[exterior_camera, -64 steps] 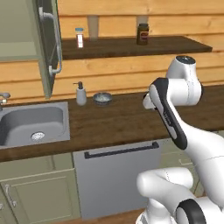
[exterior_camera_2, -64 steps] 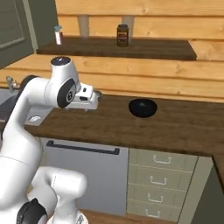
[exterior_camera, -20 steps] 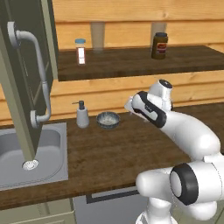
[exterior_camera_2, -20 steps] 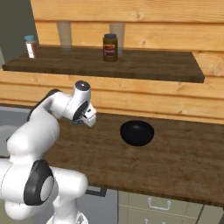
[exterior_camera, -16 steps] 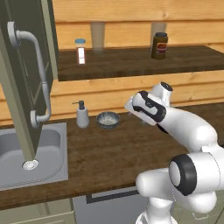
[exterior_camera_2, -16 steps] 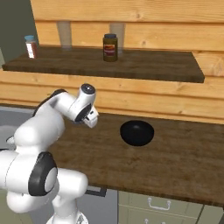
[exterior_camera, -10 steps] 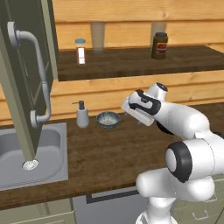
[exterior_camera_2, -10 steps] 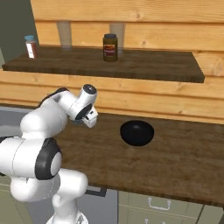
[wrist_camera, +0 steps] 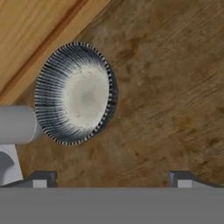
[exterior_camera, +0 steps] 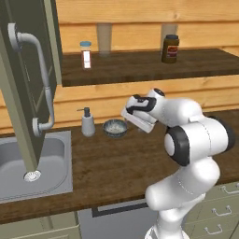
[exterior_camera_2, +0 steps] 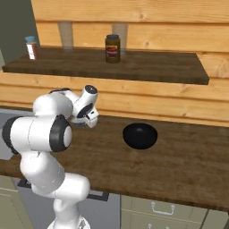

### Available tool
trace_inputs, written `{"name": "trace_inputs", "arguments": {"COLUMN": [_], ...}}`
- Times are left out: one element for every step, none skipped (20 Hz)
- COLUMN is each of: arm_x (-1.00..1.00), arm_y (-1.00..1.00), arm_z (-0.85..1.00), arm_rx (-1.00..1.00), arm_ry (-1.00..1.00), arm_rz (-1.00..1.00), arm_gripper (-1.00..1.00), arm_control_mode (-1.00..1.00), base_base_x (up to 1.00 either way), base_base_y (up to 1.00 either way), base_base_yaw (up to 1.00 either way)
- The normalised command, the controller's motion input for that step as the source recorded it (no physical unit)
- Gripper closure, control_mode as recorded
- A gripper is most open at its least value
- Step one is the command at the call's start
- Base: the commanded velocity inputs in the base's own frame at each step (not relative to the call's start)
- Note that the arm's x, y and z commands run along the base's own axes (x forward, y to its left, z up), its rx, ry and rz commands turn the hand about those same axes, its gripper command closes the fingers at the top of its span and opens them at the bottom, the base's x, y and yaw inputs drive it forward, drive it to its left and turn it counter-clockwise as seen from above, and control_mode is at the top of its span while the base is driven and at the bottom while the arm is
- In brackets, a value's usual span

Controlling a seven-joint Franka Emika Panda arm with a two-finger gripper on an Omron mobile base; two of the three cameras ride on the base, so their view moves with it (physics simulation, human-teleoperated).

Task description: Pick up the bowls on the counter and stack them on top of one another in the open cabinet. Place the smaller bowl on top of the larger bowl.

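Small bowl (exterior_camera: 115,127) by soap bottle (exterior_camera: 87,123); larger bowl (exterior_camera_2: 140,135) in right view.

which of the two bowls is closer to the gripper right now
The small ribbed bowl beside the soap dispenser, pale and speckled inside; the gripper hangs just over it. The plain black bowl sits alone, farther along the counter.

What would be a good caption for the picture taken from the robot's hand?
Open end effector poised above a ribbed, speckled small bowl on the dark wood counter, beside a white soap dispenser.
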Motion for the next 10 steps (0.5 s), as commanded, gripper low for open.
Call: {"name": "trace_inputs", "arguments": {"arm_x": [0.49, 0.46, 0.46, 0.46, 0.45, 0.46, 0.49, 0.51, 0.49, 0.44], "arm_y": [0.14, 0.14, 0.13, 0.11, 0.11, 0.11, 0.09, 0.06, 0.00, 0.00], "arm_z": [-0.38, -0.41, -0.44, -0.48, -0.52, -0.51, -0.50, -0.49, -0.44, -0.41], "arm_rx": [0.00, 0.00, 0.00, 0.00, 0.00, 0.00, 0.00, 0.00, 0.00, 0.00], "arm_ry": [0.01, 0.01, 0.01, 0.00, 0.01, 0.01, 0.00, 0.00, 0.00, 0.00], "arm_rz": [0.00, 0.00, 0.00, 0.00, 0.00, 0.00, 0.00, 0.00, 0.00, 0.00], "arm_gripper": [-1.00, -1.00, -1.00, -1.00, -1.00, -1.00, -1.00, -1.00, -1.00, -1.00], "arm_control_mode": [-1.00, -1.00, -1.00, -1.00, -1.00, -1.00, -1.00, -1.00, -1.00, -1.00], "base_base_x": [0.00, 0.00, 0.00, 0.00, 0.00, 0.00, 0.00, 0.00, 0.00, 0.00], "base_base_y": [0.00, 0.00, 0.00, 0.00, 0.00, 0.00, 0.00, 0.00, 0.00, 0.00], "base_base_yaw": [0.00, 0.00, 0.00, 0.00, 0.00, 0.00, 0.00, 0.00, 0.00, 0.00]}}
